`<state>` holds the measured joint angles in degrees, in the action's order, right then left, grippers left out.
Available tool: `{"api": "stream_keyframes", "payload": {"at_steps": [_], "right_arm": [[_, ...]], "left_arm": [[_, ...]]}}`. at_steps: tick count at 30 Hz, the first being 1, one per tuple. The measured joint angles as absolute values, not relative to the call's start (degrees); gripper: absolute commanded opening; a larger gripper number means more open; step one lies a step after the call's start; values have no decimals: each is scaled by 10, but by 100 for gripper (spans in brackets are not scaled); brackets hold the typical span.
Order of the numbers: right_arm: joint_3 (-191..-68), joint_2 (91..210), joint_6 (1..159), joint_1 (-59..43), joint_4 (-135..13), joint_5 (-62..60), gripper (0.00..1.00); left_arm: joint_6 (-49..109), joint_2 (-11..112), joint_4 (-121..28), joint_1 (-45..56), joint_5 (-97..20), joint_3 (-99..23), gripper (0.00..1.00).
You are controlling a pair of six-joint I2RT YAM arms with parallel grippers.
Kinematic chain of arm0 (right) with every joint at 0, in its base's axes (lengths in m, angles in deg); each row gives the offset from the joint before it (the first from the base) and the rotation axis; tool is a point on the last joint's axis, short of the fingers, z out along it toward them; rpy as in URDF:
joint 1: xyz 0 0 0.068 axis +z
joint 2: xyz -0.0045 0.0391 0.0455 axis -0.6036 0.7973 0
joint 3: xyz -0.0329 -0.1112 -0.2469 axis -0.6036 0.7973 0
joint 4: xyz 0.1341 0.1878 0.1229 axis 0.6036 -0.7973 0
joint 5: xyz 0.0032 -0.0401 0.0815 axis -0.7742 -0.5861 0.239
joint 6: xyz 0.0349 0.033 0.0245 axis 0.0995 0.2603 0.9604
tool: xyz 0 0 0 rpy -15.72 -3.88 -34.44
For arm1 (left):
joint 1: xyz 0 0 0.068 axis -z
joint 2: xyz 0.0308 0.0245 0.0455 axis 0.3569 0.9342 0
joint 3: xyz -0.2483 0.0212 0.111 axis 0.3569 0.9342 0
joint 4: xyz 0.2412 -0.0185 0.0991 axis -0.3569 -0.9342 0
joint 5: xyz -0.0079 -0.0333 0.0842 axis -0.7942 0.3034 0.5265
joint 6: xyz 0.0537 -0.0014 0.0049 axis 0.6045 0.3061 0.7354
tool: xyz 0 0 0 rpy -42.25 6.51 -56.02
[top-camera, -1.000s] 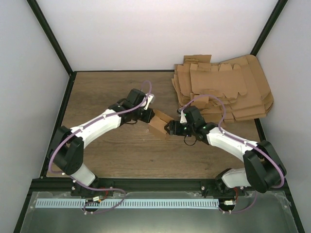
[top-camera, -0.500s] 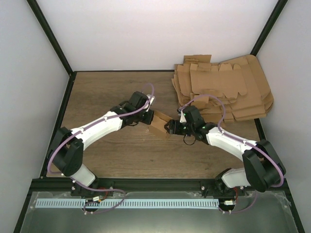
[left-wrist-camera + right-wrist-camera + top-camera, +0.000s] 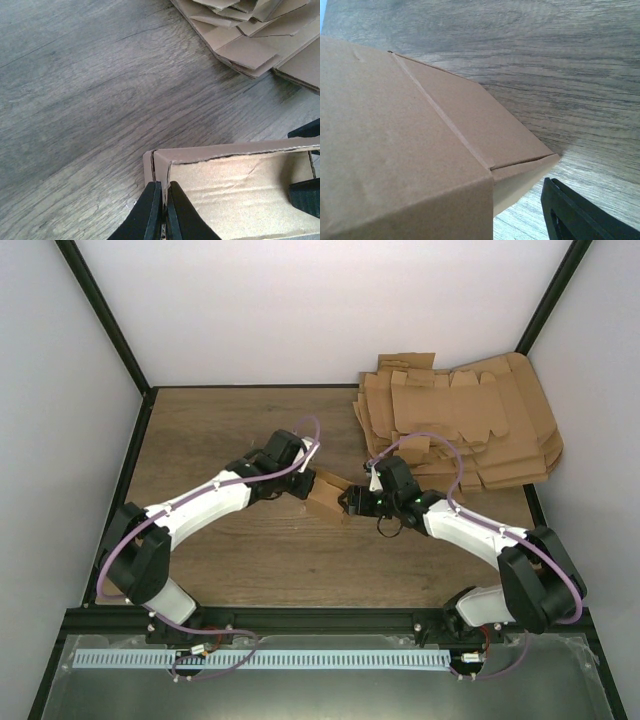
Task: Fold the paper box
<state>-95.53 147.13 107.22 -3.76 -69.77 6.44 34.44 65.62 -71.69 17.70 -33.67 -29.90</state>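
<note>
Over the last second both arms are shifting only slightly; the paper box [image 3: 326, 496] is staying mid-table between them, so the folding is probably advancing slowly; the left gripper [image 3: 161, 186] is pinching one box wall; the right gripper [image 3: 352, 502] is partly open. The wooden table [image 3: 220, 430] is carrying a pile of flat sheets [image 3: 460, 425] at far right; white walls [image 3: 300, 310] are enclosing it.

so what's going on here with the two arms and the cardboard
Two robot arms are folding a small brown paper box between them in the middle of the table. The left claw is pinched shut on the edge of one box wall. The right claw is up against the opposite end, but it's partly open. The box is partly formed, with its walls up and its inside not yet closed. A pile of flat sheets sits untouched in the far right corner.
</note>
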Motion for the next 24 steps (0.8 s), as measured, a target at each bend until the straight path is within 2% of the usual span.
{"api": "stream_keyframes", "payload": {"at_steps": [12,16,20,22,24], "right_arm": [[-992,1468,1058,-36,-749,53,69],[-1006,1441,1051,-36,-782,49,62],[-1037,1429,1036,-35,-806,40,53],[-1049,1433,1026,-32,-814,33,52],[-1058,1442,1019,-28,-819,30,52]], "left_arm": [[307,646,-665,176,-334,-239,4],[288,641,-679,176,-322,-240,4],[267,641,-702,181,-308,-250,9],[261,641,-713,189,-303,-257,12],[255,641,-719,196,-301,-267,20]]}}
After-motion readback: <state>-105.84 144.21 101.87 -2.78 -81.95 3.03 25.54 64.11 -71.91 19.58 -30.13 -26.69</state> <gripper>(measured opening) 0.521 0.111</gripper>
